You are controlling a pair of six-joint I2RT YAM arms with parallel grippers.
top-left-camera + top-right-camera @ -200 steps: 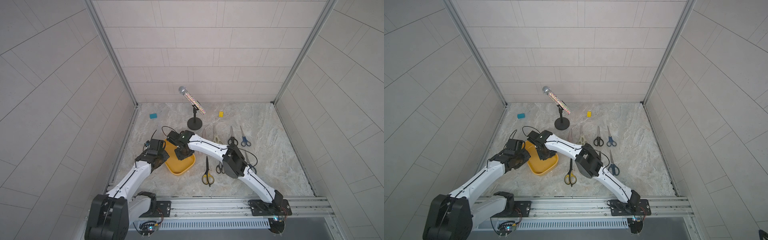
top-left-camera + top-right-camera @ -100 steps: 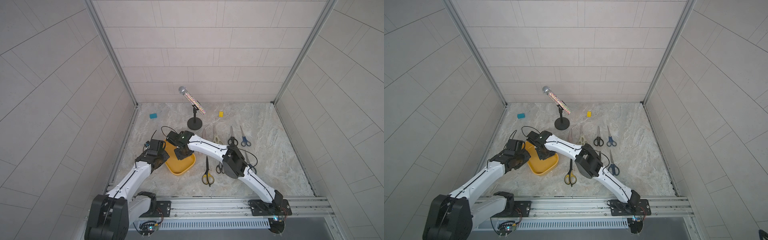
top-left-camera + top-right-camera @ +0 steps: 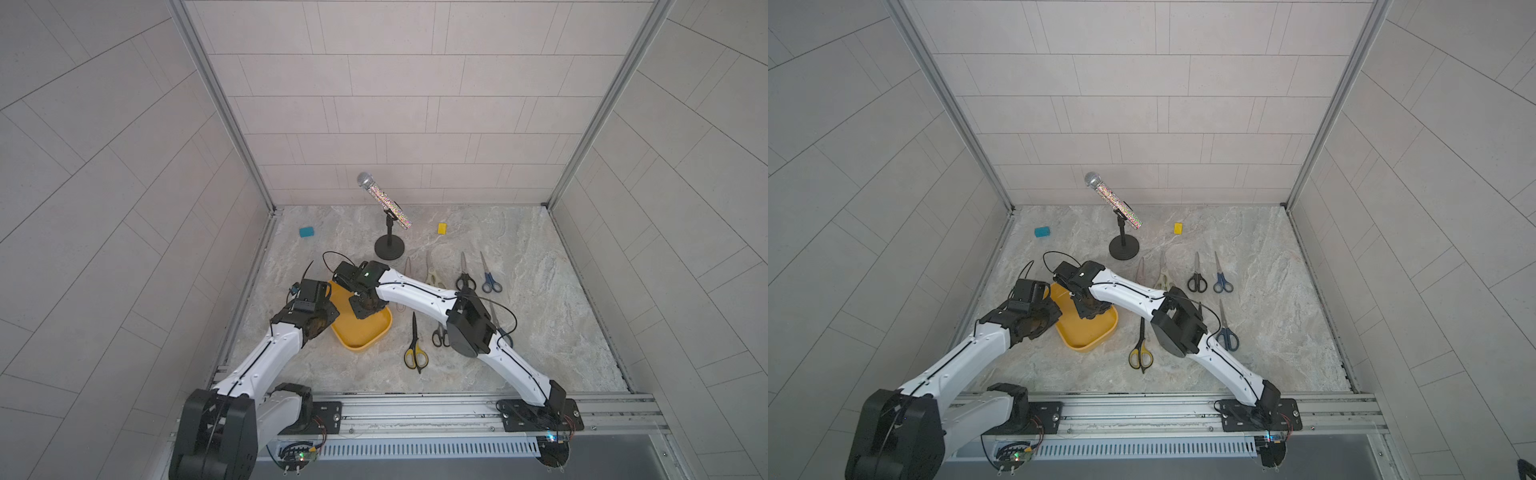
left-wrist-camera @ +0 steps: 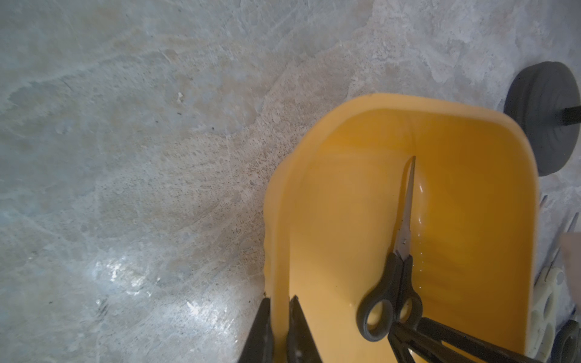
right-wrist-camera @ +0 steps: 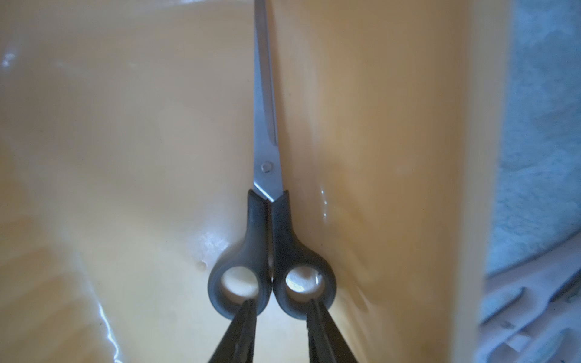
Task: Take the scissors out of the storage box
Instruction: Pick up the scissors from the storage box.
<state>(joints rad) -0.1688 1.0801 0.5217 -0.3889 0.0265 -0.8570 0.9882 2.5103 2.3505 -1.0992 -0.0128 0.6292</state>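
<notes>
- Little is changing since a second ago: both arms are keeping the same poses at the storage box [image 3: 366, 347].
- One pair of black-handled scissors [image 5: 267, 163] is lying flat inside the box, blades closed, running close along a long wall.
- The right gripper [image 5: 281, 303] is reaching down into the box with one fingertip sitting at each handle ring. Its jaws are standing partly apart, and I cannot tell whether they are pinching the handle.
- The left gripper [image 4: 280, 298] is clenching the box's side wall, one finger inside and one outside.
- Other pairs are lying out on the marble floor [image 3: 540, 311]. A yellow-and-black pair [image 3: 415, 353] is resting near the box and a small black pair [image 3: 438, 336] just beside it. A blue pair [image 3: 1227, 338] is showing partly under the right arm.
- Farther back, a pink pair [image 3: 408, 266], a cream pair [image 3: 430, 274], a larger black pair [image 3: 464, 282] and a second blue pair [image 3: 491, 284] are lying side by side.
- A microphone stand [image 3: 389, 249] is standing behind the box, with a blue block [image 3: 306, 231] and a small yellow block [image 3: 442, 228] sitting near the back wall.
</notes>
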